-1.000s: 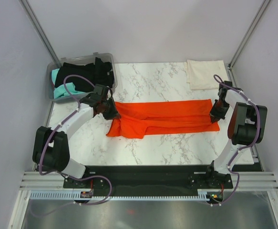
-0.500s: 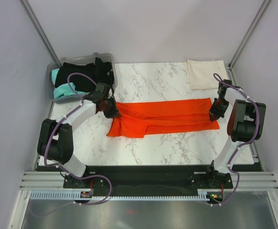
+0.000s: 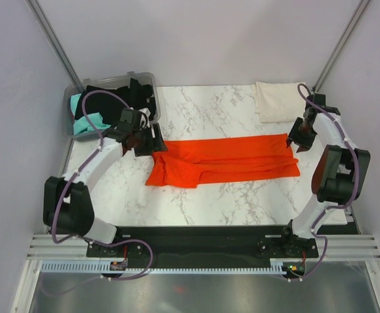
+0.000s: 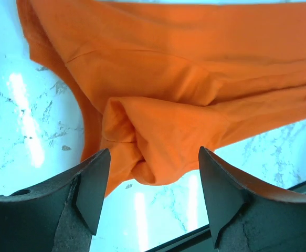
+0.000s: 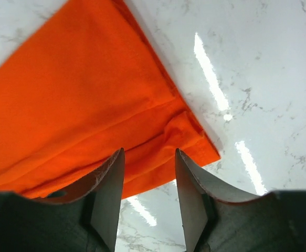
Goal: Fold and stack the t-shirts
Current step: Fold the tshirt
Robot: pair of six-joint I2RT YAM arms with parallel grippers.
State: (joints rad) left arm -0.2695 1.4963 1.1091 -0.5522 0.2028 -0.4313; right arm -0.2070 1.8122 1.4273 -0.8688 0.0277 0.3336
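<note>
Left fingers (image 4: 92,184) spread wide and empty above the bunched end of the orange-red t-shirt (image 3: 225,160); right fingers (image 5: 108,194) parted and empty over its opposite corner. Shirt lies as a long strip across the white marbled bench (image 3: 242,202). Cream t-shirt (image 3: 279,101) folded at far right; black t-shirt (image 3: 121,94) and teal t-shirt (image 3: 80,125) in the grey bin (image 3: 68,107), far left. Pale lilac walls (image 3: 196,39) surround.

White-shelled left arm (image 3: 97,164) and right arm (image 3: 337,132), bulky black joints, looping purple cables (image 3: 102,92); black bases (image 3: 105,246) at seven and five o'clock.
</note>
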